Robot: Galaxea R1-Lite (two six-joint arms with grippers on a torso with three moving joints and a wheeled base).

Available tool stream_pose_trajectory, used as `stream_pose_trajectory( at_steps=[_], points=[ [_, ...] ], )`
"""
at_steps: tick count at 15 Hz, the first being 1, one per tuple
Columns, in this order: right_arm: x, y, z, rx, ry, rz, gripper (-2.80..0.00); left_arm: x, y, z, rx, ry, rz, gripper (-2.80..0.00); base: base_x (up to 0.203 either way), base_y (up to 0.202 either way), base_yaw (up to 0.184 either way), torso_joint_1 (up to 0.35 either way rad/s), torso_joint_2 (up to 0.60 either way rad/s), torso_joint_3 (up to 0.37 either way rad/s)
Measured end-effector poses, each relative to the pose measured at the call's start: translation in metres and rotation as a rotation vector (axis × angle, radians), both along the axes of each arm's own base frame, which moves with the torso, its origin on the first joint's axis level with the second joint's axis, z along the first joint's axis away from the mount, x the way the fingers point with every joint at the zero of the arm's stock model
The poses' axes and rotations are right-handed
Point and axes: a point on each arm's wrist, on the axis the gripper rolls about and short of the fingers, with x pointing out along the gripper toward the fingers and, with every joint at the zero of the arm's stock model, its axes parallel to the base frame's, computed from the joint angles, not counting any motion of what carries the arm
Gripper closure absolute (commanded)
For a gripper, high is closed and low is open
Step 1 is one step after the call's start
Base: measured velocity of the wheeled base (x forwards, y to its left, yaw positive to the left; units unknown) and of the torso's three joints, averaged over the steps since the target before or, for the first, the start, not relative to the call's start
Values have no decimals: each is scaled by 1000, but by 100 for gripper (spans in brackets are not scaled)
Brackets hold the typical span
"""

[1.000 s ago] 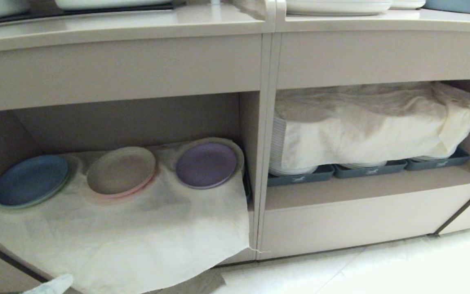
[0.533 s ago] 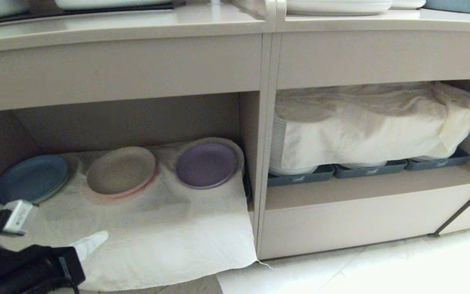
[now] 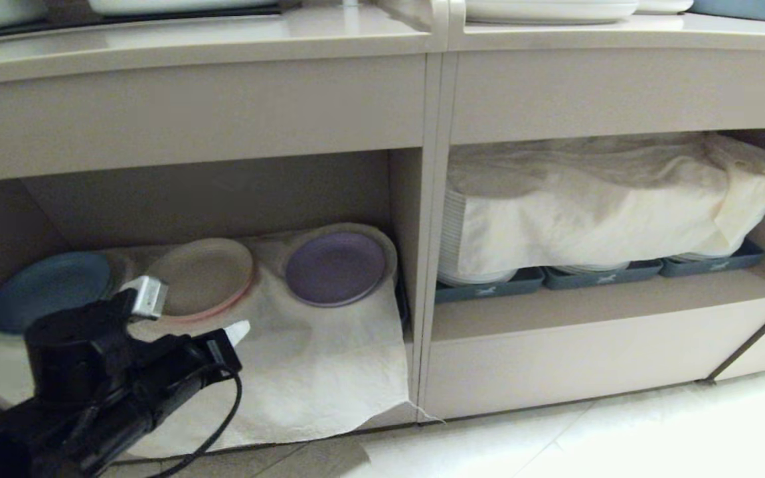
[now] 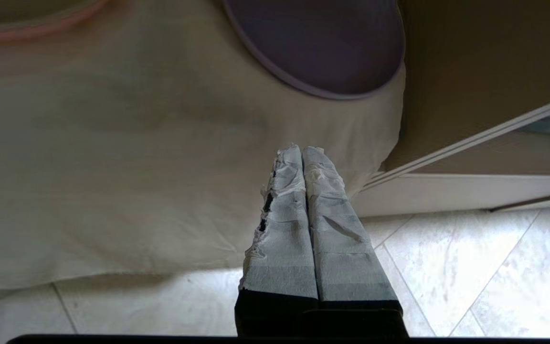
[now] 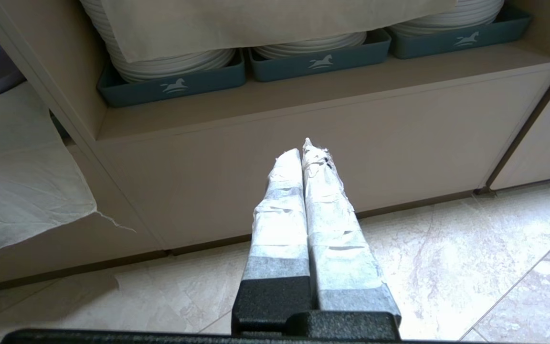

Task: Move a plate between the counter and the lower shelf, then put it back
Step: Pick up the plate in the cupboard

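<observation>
Taking the purple plate (image 3: 335,267) as the landmark and reading from the left: furthest left of it a blue plate (image 3: 49,291) lies flat, then a beige-pink plate (image 3: 200,277) sits just beside the purple one. All three rest on a wrinkled cream cloth (image 3: 316,372) that lines the lower shelf (image 3: 210,199) and drapes over its front edge, probably to cushion the crockery and keep it from sliding on the smooth board.

The left end effector (image 3: 236,330) hangs in front of and to the left of the plate, over the cloth and apart from it. Its tape-wrapped fingers (image 4: 322,191) are pressed together with nothing between them, so by my reading this is an approach and they must spread before any grasp. The plate is matte, round and shallow, with a low raised rim that offers the only edge to pinch.

Right of the plate, past the upright divider, stacked white plates (image 5: 170,64) stand in grey-blue trays (image 5: 318,62) under a second draped cloth (image 3: 595,212), presumably against dust.

The right end effector (image 5: 302,153), equally pinched and empty, stays low in front of that cubby, well apart from the plate.

Above the plate runs the smooth beige table (image 3: 223,40) with its rounded edge.
</observation>
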Motion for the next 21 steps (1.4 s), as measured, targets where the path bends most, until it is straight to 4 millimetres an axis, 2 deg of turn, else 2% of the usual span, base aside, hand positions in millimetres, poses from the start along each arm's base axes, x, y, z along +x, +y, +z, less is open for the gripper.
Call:
stream_pose_trajectory(
  at_steps=[6, 8, 14, 17, 21],
  points=[
    [0, 0, 0, 0, 0, 0, 0, 20, -10, -27, 24, 133, 2, 0, 0, 0, 0, 0, 0, 0],
    [0, 0, 0, 0, 0, -1, 0, 26, -12, -29, 31, 155, 2, 0, 0, 0, 0, 0, 0, 0],
    [0, 0, 0, 0, 0, -1, 0, 50, -21, -14, 44, 242, 19, 0, 0, 0, 0, 0, 0, 0],
    [0, 0, 0, 0, 0, -1, 0, 61, -25, -2, 13, 239, 45, 0, 0, 0, 0, 0, 0, 0],
    [0, 0, 0, 0, 0, 0, 0, 70, -29, 4, -23, 250, 77, 0, 0, 0, 0, 0, 0, 0]
  ],
)
